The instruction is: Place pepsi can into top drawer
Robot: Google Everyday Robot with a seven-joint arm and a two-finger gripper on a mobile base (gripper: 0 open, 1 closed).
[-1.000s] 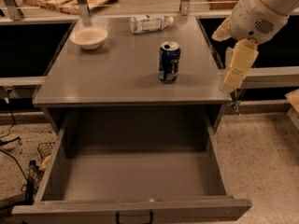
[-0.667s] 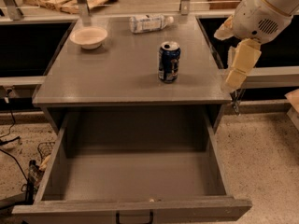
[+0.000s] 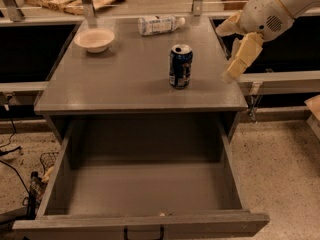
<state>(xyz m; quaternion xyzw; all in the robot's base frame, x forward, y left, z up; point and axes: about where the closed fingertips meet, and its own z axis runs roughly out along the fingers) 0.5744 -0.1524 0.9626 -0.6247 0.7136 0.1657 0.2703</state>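
One pepsi can (image 3: 180, 66) upright on cabinet top (image 3: 125, 84), right of centre, untouched. Near side, below: top drawer (image 3: 140, 224) pulled out. Right of can, over right edge: gripper (image 3: 228, 53), fingers (image 3: 242, 54) spread, grasping nothing.

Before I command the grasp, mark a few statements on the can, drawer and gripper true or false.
1. The pepsi can stands upright on the cabinet top. True.
2. The top drawer is shut. False: it is pulled out.
3. The gripper holds the can. False: it is to the right of the can, apart from it.
4. The plastic bottle lies on its side behind the can. True.
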